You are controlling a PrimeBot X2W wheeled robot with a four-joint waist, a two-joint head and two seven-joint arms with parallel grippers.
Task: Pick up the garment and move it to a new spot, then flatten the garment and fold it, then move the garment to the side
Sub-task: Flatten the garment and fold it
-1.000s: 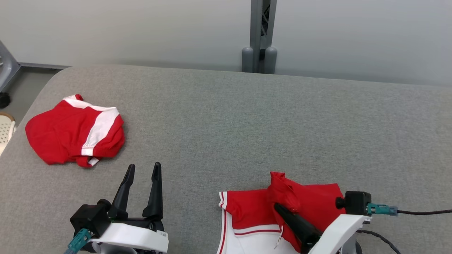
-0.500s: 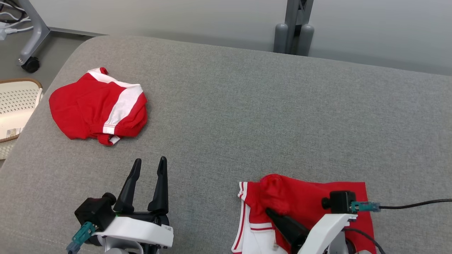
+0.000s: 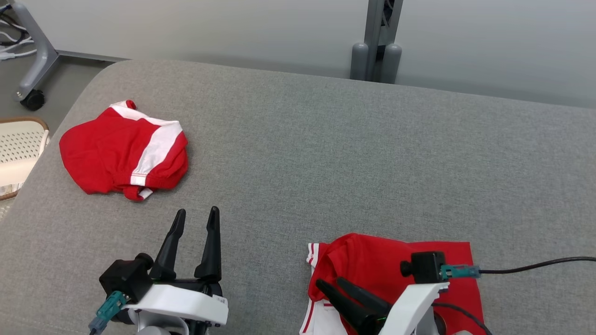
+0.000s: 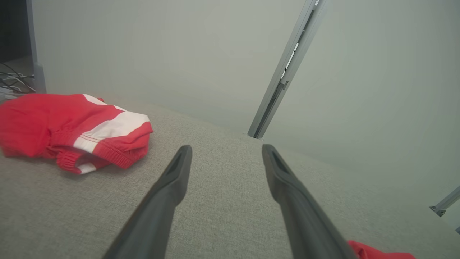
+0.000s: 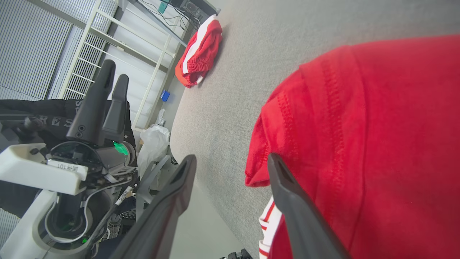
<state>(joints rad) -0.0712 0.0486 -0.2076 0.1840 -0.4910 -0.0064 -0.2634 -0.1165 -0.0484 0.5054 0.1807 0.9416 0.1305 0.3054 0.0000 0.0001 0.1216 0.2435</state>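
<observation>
The garment (image 3: 372, 260), red with white striped trim, lies rumpled at the near right of the grey padded table (image 3: 298, 153). My right gripper (image 3: 331, 282) is open at the garment's left edge, holding nothing. In the right wrist view one finger lies over the red cloth (image 5: 359, 126) and the other stands over bare table, with the right gripper (image 5: 231, 160) open. My left gripper (image 3: 197, 211) is open and empty over bare table at the near left; it is open in its own view (image 4: 227, 149) and also appears in the right wrist view (image 5: 115, 72).
A second red and white garment (image 3: 123, 153) lies bunched at the far left of the table, also seen in the wrist views (image 4: 72, 126) (image 5: 199, 54). A pale perforated basket (image 3: 18, 149) stands off the left edge. A grey post (image 3: 375, 46) rises behind the table.
My right gripper has opened and let go of the garment's raised fold, which has dropped onto the cloth. The head camera has shifted. The left gripper stays open.
</observation>
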